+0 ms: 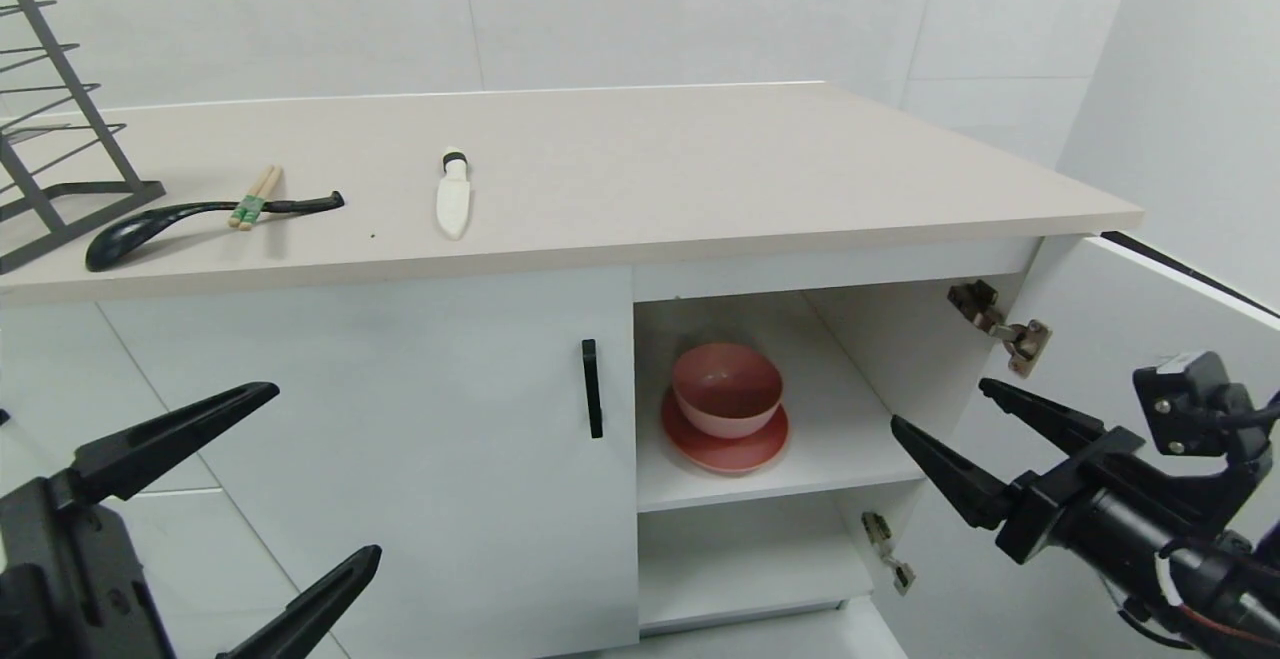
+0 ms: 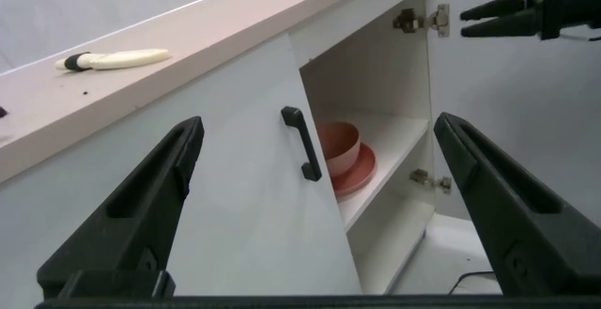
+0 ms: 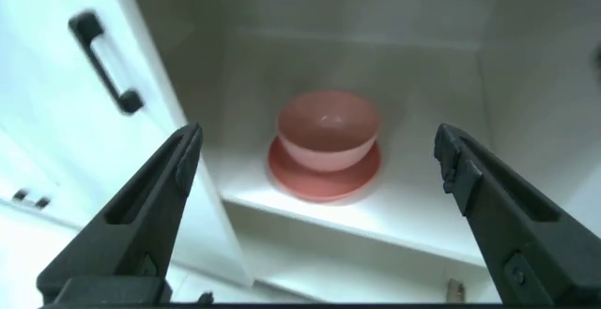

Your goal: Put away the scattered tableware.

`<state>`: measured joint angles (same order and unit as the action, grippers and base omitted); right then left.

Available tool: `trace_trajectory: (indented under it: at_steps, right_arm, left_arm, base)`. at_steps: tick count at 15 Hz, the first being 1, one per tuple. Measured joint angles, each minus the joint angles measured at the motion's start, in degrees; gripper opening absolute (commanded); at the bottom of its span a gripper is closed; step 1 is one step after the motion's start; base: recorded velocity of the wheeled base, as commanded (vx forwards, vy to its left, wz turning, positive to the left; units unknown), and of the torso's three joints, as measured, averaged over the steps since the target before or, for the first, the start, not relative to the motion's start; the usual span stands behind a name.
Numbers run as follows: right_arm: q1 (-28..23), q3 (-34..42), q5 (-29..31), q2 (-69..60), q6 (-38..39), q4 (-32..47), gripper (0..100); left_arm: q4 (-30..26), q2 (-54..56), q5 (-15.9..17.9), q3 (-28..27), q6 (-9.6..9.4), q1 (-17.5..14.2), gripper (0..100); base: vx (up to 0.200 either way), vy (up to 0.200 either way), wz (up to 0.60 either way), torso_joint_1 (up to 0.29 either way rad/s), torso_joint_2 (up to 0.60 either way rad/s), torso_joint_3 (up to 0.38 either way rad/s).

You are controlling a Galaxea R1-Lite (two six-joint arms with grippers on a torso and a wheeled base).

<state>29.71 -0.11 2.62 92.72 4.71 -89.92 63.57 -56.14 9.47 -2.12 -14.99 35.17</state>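
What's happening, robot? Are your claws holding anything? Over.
Left gripper open, empty. Right gripper open, empty, by the open cupboard. Pink bowl on plate on the shelf; ladle, chopsticks, knife on the counter. Left door shut.

A beige countertop [image 1: 700,169] carries a dish rack [image 1: 100,211], a black spoon [image 1: 180,219] crossed by chopsticks [image 1: 255,197], and a white knife [image 1: 453,194]. Below, a cabinet shelf [image 1: 850,439] holds a red plate [image 1: 725,451] bearing a pink bowl [image 1: 727,389].

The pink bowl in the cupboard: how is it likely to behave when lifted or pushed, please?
The pink bowl looks rigid and matte, probably light plastic, so it should keep its shape when gripped. Its rounded wall may slip in a pinch grasp. Sitting on the plate, it could slide across it if pushed.
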Motion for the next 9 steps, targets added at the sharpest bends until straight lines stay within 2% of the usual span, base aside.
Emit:
trace_trajectory:
  at_steps: [2, 5, 9]
  right_arm:
    - [-1.4, 0.1, -0.1, -2.6, 0.0, 0.1, 100]
    - [-2.9, 0.1, -0.6, -8.4, 0.2, 6.7, 100]
    - [-3.3, 0.1, -2.9, -21.0, 0.2, 28.5, 100]
  left_arm:
    - [-1.4, 0.1, -0.1, 0.2, 0.02, -0.7, 100]
    - [-2.5, 1.0, -0.1, 0.5, -0.09, -3.7, 100]
    - [-5.7, 2.8, -0.2, 1.0, -0.06, -6.0, 100]
  base:
    - [0.0, 0.0, 0.0, 0.0, 0.0, 0.0]
    - [0.0, 0.0, 0.0, 0.0, 0.0, 0.0]
    - [0.0, 0.0, 0.0, 0.0, 0.0, 0.0]
